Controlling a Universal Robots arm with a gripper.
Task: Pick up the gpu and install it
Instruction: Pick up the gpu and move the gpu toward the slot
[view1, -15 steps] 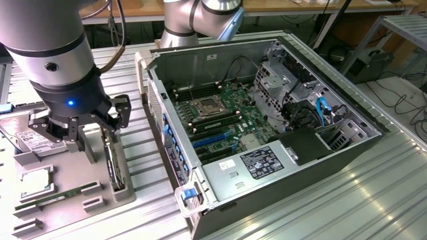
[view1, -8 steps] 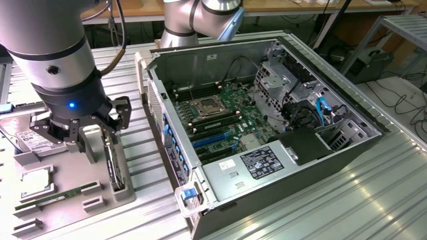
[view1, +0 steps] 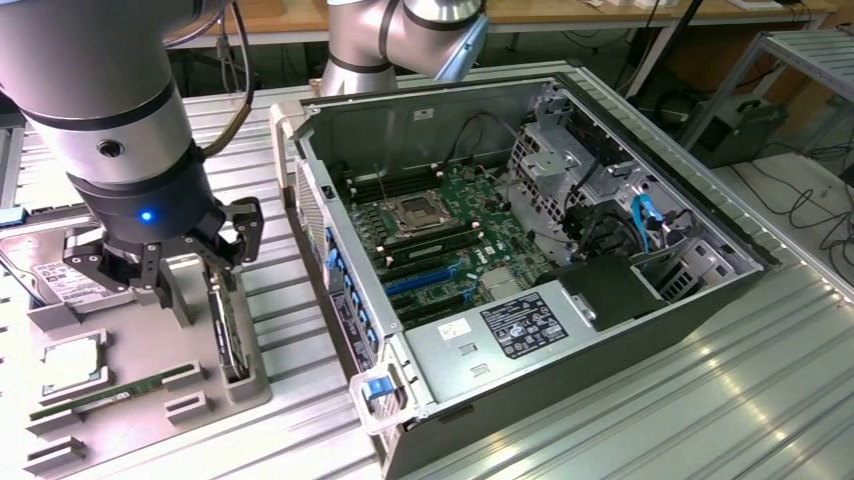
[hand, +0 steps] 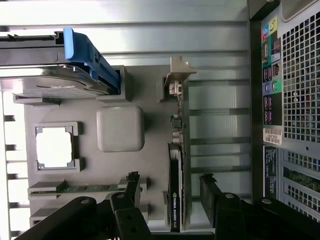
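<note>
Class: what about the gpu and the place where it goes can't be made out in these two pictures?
1. Wrist view: the gpu is seen edge-on, so its fan face is hidden.
2. Exterior view: the open gripper hides one end of the gpu.
3. Exterior view: the motherboard slots are too small to tell which takes the card.

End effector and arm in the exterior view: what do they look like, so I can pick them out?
The arm is a thick silver-grey cylinder with a dark band. Its black wrist section carries a small blue light. The end effector is black, with jointed linkage fingers. A thin cable runs alongside.
</note>
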